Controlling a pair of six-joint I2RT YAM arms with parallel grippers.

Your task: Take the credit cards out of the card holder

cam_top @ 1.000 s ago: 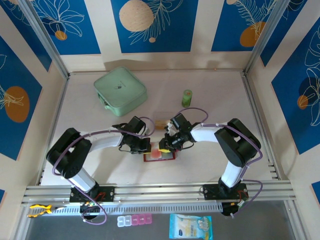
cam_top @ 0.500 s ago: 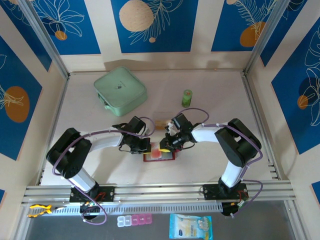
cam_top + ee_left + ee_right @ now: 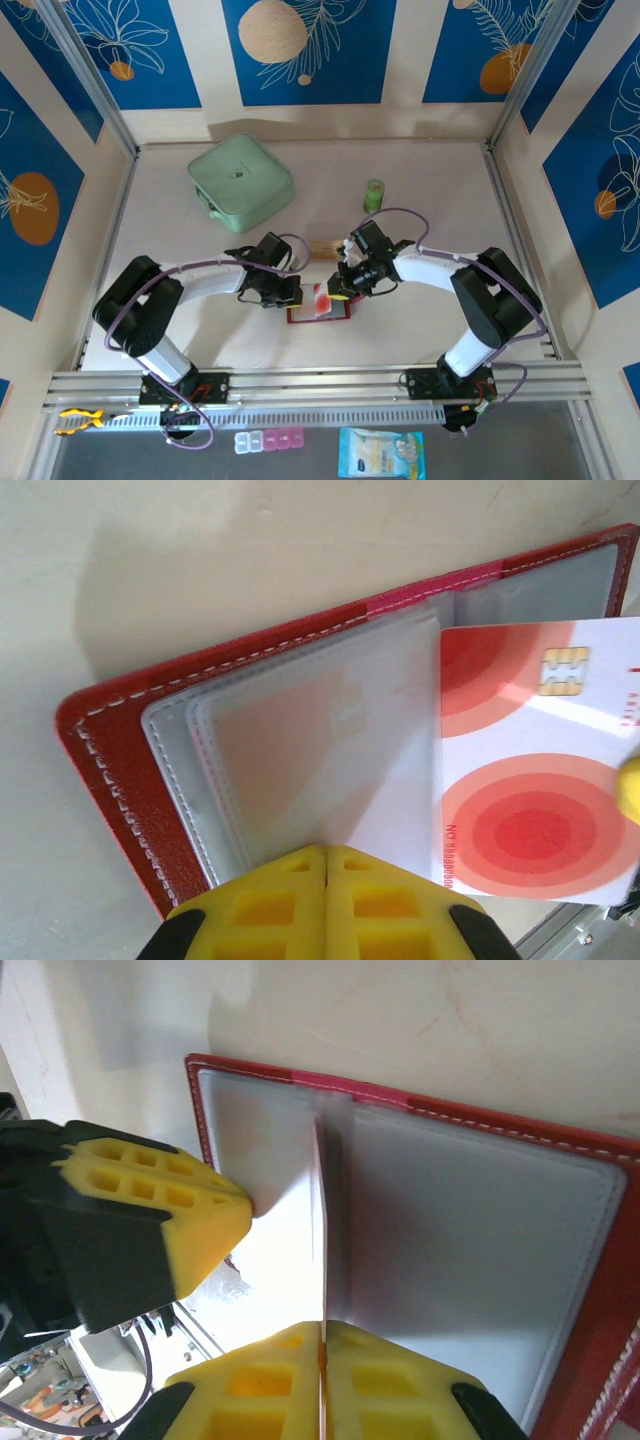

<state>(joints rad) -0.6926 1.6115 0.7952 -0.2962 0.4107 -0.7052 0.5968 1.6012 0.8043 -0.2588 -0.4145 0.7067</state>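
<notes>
Lying open mid-table (image 3: 420, 190), the holder (image 3: 320, 316) is pinned by the left gripper (image 3: 325, 855), jaws together. The right gripper (image 3: 323, 1330) clamps a red-and-white card (image 3: 530, 760), mostly clear of the sleeves (image 3: 300, 750); another possibly remains inside.

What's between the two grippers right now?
In the top view, the open card holder lies between the left gripper and the right gripper, which pinches a red-and-white credit card.
</notes>
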